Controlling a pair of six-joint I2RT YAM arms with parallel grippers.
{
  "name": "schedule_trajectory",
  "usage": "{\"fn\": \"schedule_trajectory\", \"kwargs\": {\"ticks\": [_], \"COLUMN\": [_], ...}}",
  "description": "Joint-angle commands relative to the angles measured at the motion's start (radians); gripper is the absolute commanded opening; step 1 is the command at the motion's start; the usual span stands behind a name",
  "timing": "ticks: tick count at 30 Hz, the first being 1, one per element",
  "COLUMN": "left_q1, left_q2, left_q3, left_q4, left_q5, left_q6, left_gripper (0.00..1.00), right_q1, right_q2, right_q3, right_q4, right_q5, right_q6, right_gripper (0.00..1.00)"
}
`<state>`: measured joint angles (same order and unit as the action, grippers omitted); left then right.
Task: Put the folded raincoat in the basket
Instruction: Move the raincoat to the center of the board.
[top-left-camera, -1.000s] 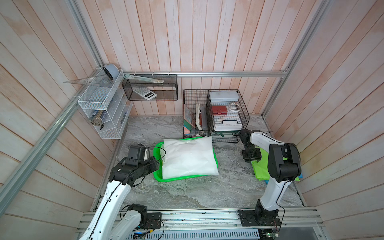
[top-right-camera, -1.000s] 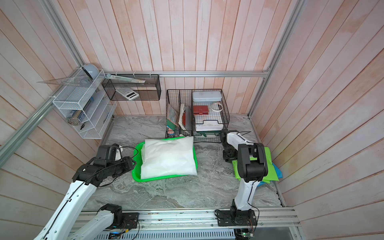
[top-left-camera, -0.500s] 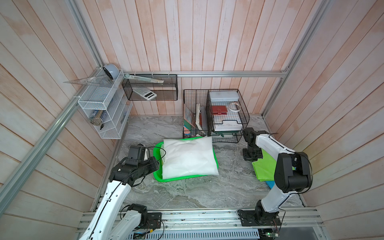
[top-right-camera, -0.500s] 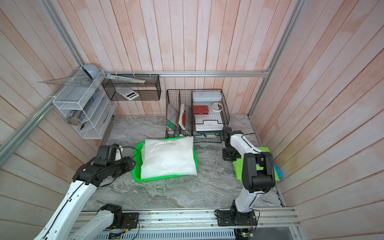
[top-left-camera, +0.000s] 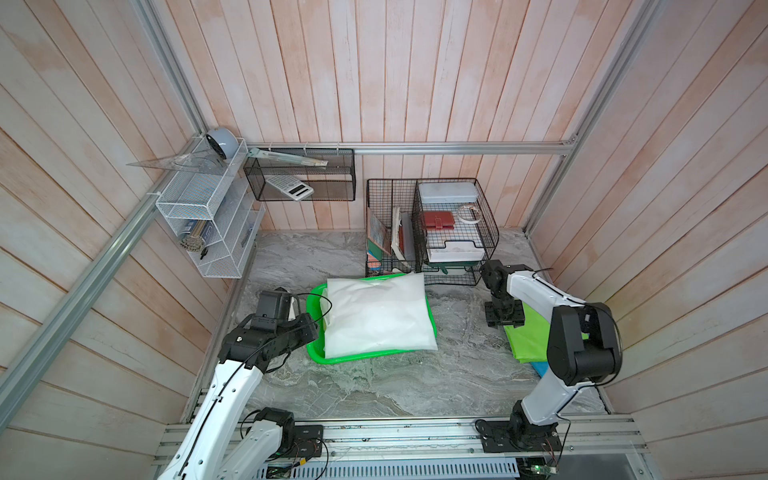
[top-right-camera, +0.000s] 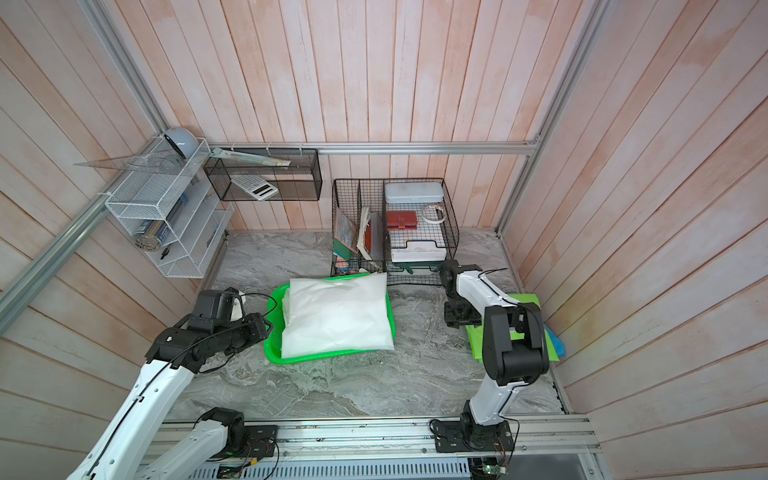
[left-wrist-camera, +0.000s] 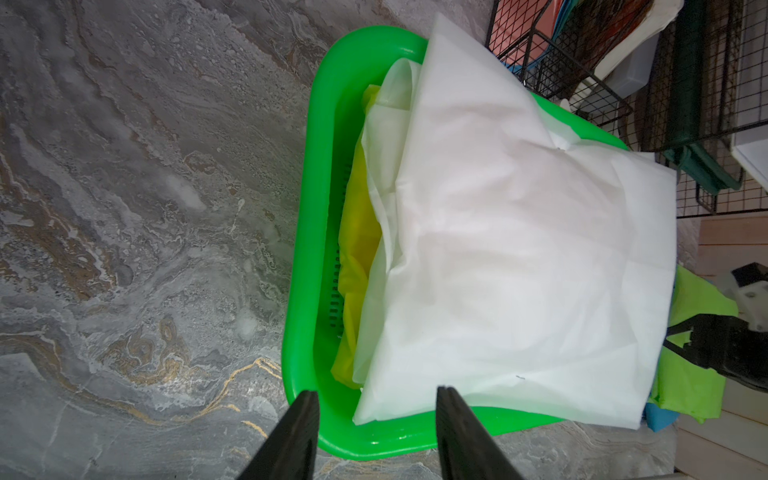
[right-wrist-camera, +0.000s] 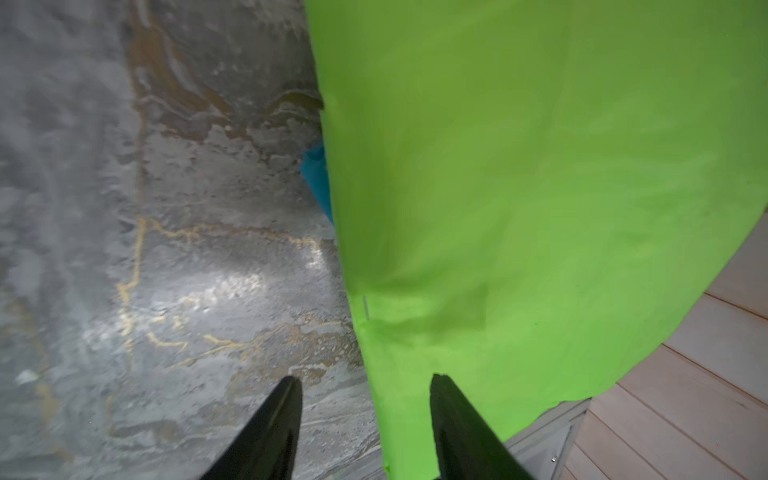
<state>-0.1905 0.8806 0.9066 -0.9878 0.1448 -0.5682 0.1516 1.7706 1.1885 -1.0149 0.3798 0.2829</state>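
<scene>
1. Right pincer (right-wrist-camera: 365, 378) stood with its jaws partly apart and nothing clamped, poised at the left edge of the lime-green folded raincoat (right-wrist-camera: 540, 187). That edge ran between the two fingers, one over the cloth and one over the bare marble table (right-wrist-camera: 166, 270).
2. This raincoat lay flat on the right side of the table, close to the wooden wall (right-wrist-camera: 706, 395). It rested on a blue folded item (right-wrist-camera: 318, 178) whose corner peeked out. It was well apart from the basket (left-wrist-camera: 305, 270), which sat left of centre.
3. Left pincer (left-wrist-camera: 376, 390) hovered just beside the basket's left rim, its jaws likewise parted and empty.
4. Inside the basket lay a white folded raincoat (left-wrist-camera: 519, 249) over a yellow folded sheet (left-wrist-camera: 357, 249). The white one overhung the right rim.
5. The step in hand looked like the pickup of the green bundle. To do it well, the right pincer would need to descend until one finger slid under every green layer but above the blue item. It should then close firmly on the folded edge so the bundle did not fan open.
6. The lift should clear the basket rim and the white pile before travelling left. The thin, slippery plastic would probably sag, so a slow carry and a central drop would suit.
</scene>
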Motion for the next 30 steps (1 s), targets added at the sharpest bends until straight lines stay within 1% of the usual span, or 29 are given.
{"fn": "schedule_trajectory", "kwargs": {"ticks": [1,2,6,9,13,16,17,20,22,24,27,30], "left_q1": [0.002,0.002,0.001,0.002,0.002,0.002,0.003,0.002,0.002,0.002,0.002,0.002], "left_q2": [0.001,0.001,0.004,0.004,0.002,0.000,-0.002,-0.003,-0.002,-0.004,-0.006,-0.007], "left_q3": [-0.008,-0.008,-0.007,-0.008,-0.008,-0.008,-0.008,-0.009,-0.009,-0.009,-0.009,-0.009], "left_q4": [0.009,0.008,0.008,0.009,0.009,0.008,0.008,0.010,0.010,0.009,0.010,0.008], "left_q5": [-0.019,-0.017,-0.019,-0.021,-0.022,-0.021,-0.022,-0.022,-0.021,-0.023,-0.024,-0.026], "left_q6": [0.008,0.008,0.010,0.008,0.008,0.008,0.008,0.005,0.007,0.005,0.004,0.003], "left_gripper": [0.50,0.50,0.50,0.50,0.50,0.50,0.50,0.50,0.50,0.50,0.50,0.50], "right_q1": [-0.001,-0.001,-0.001,-0.003,-0.004,-0.003,-0.003,-0.002,0.000,0.015,0.075,0.184], "right_q2": [0.063,0.078,0.093,0.086,0.084,0.055,0.041,-0.037,-0.102,-0.156,-0.213,-0.250], "right_q3": [0.040,0.048,0.048,0.033,0.038,0.032,0.029,0.004,-0.023,-0.045,-0.077,-0.129], "right_q4": [-0.029,-0.033,-0.029,-0.011,-0.014,-0.010,-0.010,0.009,0.028,0.037,0.047,0.090], "right_q5": [0.112,0.125,0.146,0.137,0.135,0.101,0.087,-0.012,-0.127,-0.197,-0.283,-0.350], "right_q6": [-0.005,-0.005,-0.008,-0.013,-0.010,-0.008,-0.006,0.001,0.013,0.034,0.079,0.158], "right_gripper": [0.56,0.55,0.46,0.34,0.10,0.00,0.00,0.00,0.00,0.00,0.00,0.00]}}
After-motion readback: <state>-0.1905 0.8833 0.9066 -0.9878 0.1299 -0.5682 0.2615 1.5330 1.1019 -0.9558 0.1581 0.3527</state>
